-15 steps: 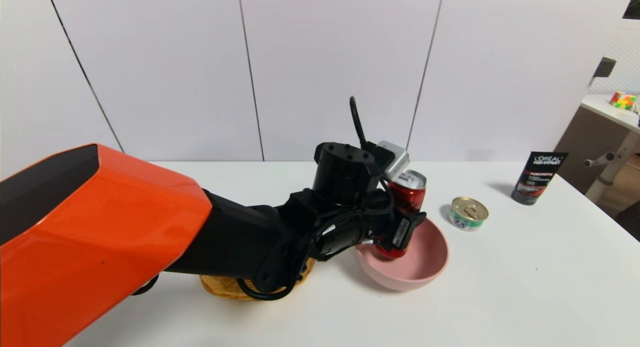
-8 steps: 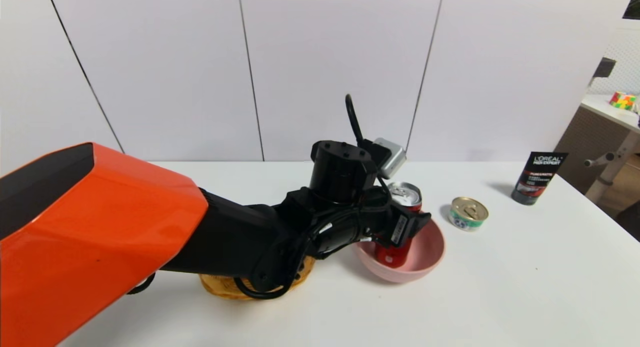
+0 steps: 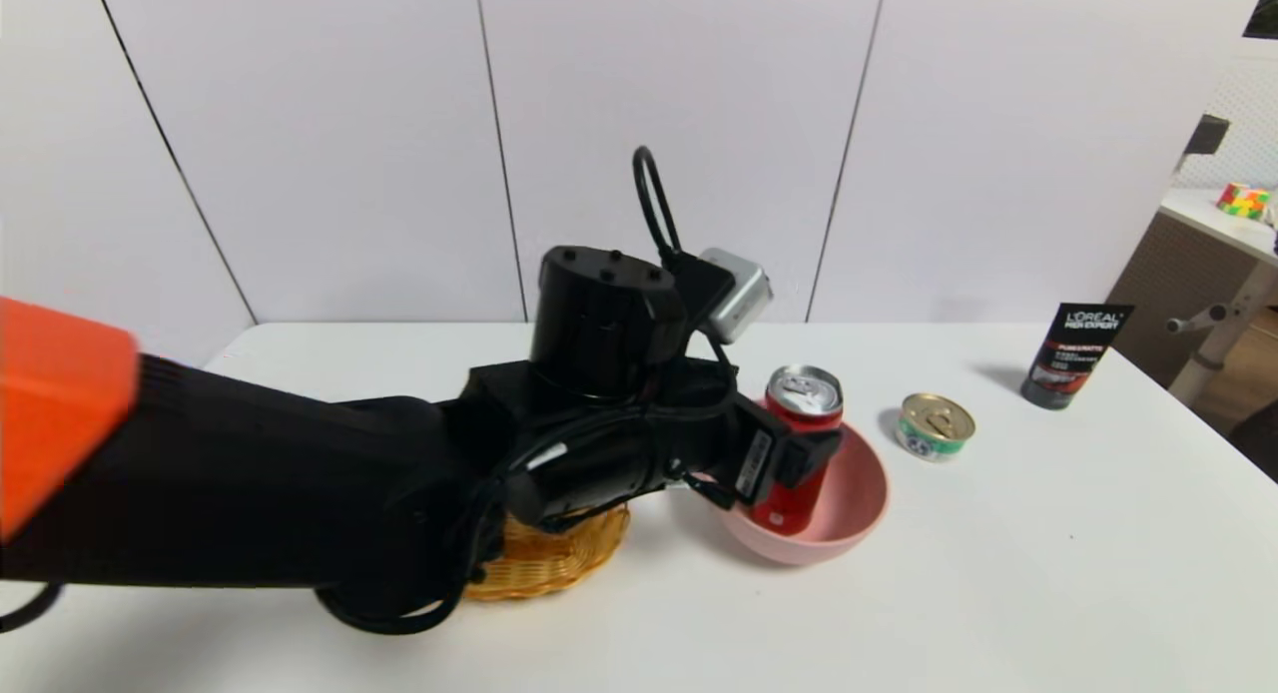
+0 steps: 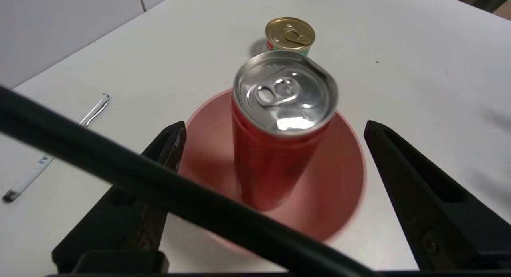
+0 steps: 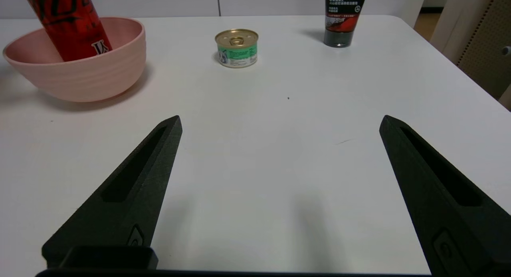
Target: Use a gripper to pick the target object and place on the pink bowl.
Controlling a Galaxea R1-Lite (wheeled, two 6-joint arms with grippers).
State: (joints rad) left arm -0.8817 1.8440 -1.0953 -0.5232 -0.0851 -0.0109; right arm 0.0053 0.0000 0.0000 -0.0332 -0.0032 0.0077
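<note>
Can [image 4: 279, 149] is standing in the pink bowl [image 4: 339, 181] at frame centre; I'm seeing my left gripper [image 4: 275, 149] spread wide, touching nothing. Stiff, slick, probably light; mid-body suits gripping.

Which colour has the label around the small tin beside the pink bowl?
Green; the small tin shows it best in the right wrist view.

Red can [image 4: 279, 149] upright in pink bowl [image 4: 343, 189], left tool [image 4: 273, 127] fingers spread either side, clear of it
</note>
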